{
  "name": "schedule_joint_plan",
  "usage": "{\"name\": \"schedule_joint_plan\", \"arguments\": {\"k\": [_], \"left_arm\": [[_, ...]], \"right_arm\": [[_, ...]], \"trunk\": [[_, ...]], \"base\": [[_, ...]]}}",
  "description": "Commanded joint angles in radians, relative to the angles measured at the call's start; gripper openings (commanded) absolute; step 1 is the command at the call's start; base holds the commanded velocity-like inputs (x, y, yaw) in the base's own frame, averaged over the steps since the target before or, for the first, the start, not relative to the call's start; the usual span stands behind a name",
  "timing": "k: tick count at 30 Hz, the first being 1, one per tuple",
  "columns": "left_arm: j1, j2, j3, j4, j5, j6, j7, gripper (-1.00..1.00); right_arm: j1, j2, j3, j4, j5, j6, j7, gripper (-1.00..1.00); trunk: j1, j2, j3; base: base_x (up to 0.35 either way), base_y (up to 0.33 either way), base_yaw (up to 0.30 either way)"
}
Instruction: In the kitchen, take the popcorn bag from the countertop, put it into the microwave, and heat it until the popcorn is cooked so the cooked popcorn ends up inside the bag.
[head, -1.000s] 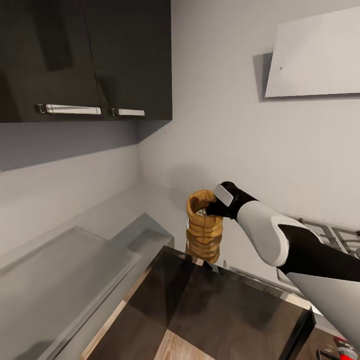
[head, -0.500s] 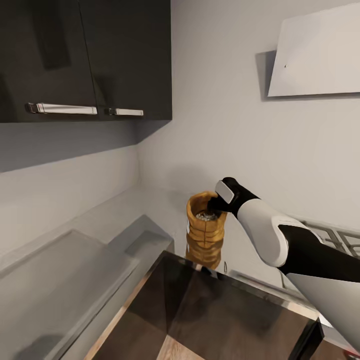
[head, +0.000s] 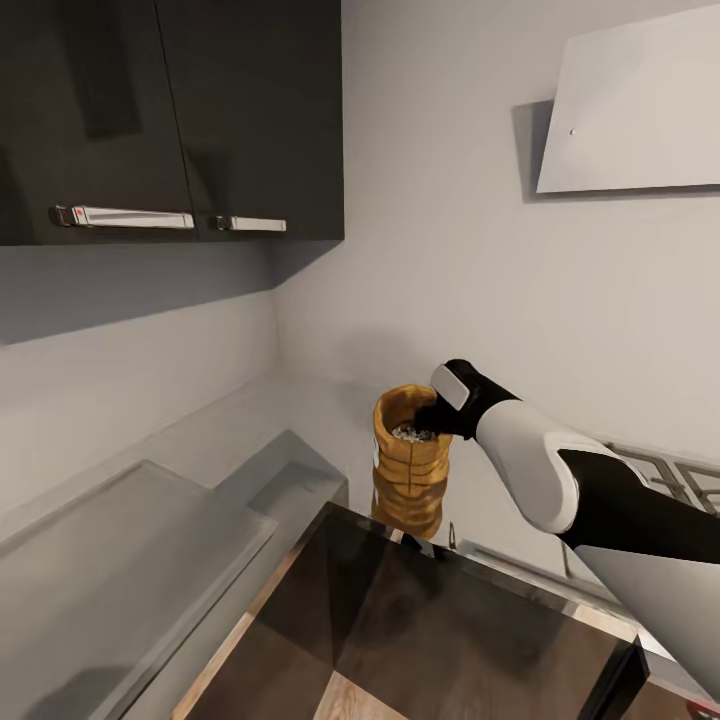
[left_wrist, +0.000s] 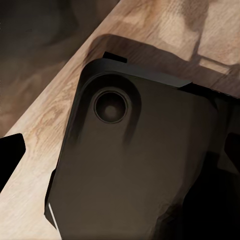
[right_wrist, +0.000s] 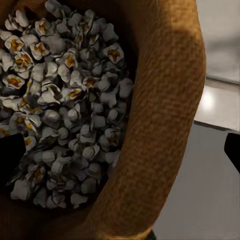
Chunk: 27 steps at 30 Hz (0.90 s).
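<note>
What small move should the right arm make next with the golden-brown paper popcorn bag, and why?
Probably a short move down, so the open fingers straddle the sack's rim before closing on it. The right claw sits at the rolled rim of the golden-brown crumpled paper popcorn bag, one finger apparently inside it, while the bag stands upright. White popcorn fills its open top, so tilting could spill it.
</note>
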Motion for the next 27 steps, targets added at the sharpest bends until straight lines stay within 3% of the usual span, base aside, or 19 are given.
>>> {"name": "schedule_joint_plan", "arguments": {"k": [1,17,27], "left_arm": [[0.0,0.0,0.008,-0.001,-0.001,-0.001,0.0,1.0],[0.0,-0.001,0.008,-0.001,0.001,-0.001,0.002,1.0],[0.0,0.0,0.008,-0.001,0.001,-0.001,0.002,1.0]], "right_arm": [[0.0,0.0,-0.004,0.005,-0.009,0.001,-0.01,1.0],[0.002,-0.003,-0.004,0.041,-0.008,-0.017,-0.009,1.0],[0.004,-0.003,-0.004,0.043,-0.011,-0.086,-0.004,1.0]], "trunk": [[0.0,-0.001,-0.001],[0.0,-0.001,-0.001],[0.0,-0.001,-0.001]], "base": [[0.0,0.0,0.0],[0.0,0.0,0.0],[-0.024,0.0,0.0]]}}
